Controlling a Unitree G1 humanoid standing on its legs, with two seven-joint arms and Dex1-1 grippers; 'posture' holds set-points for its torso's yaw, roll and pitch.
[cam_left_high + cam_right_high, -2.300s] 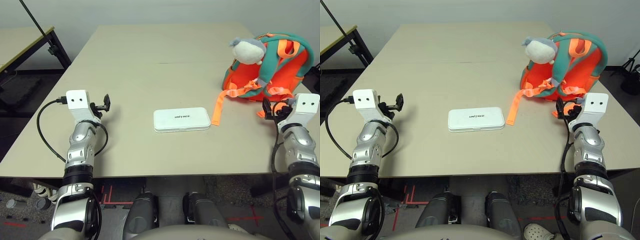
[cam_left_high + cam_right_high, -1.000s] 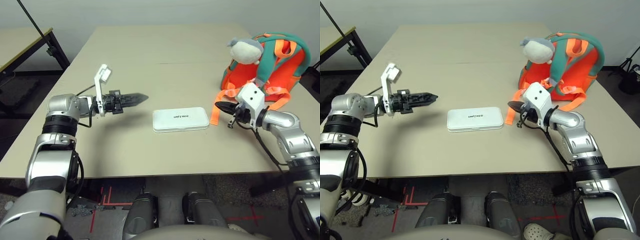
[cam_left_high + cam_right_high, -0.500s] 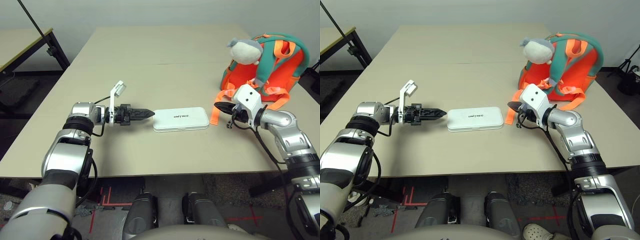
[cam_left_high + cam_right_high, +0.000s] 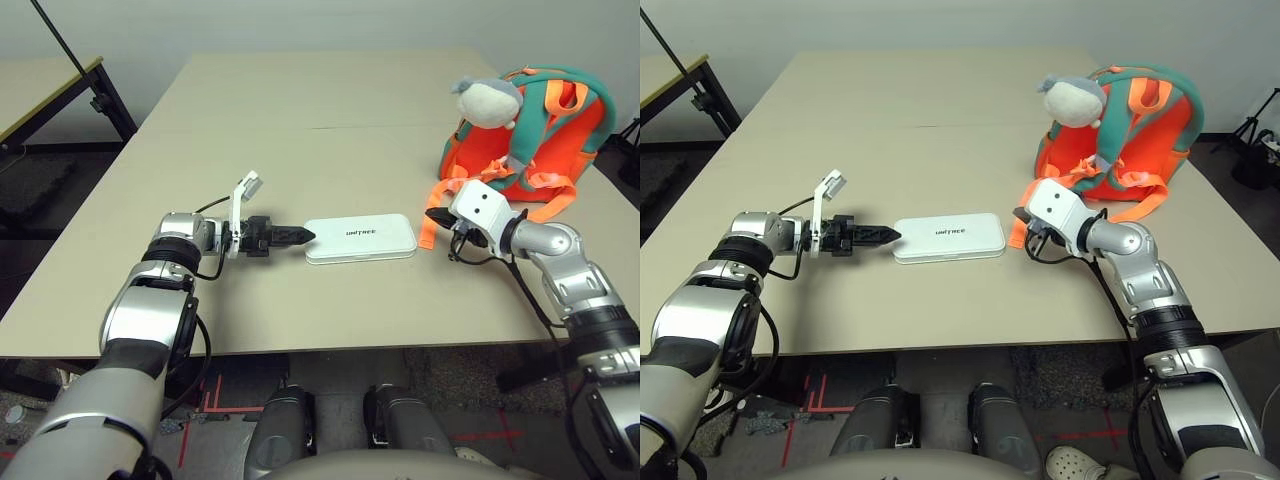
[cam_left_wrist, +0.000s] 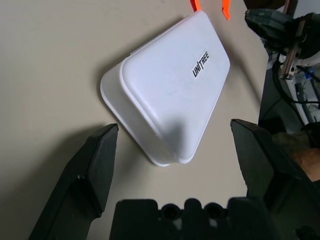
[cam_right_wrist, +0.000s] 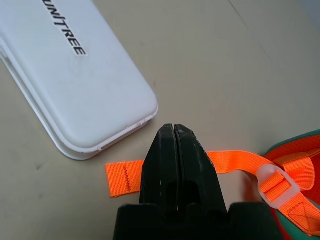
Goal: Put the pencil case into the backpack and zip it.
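Lying lengthwise toward my wide-open left gripper point(image 5: 172, 165), the pencil case point(image 4: 360, 238) sat just ahead, my right gripper point(image 6: 176, 145) pressed together opposite.

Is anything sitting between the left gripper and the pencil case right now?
Nothing visible. The left gripper stands open at the near end of the pencil case, with bare table between its fingers and the case.

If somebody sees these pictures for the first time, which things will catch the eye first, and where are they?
The orange and teal backpack with its grey plush toy stands at the table's far right. The white pencil case lies flat in the middle. The left tool points at its left end, open, and the shut right tool is above an orange strap.
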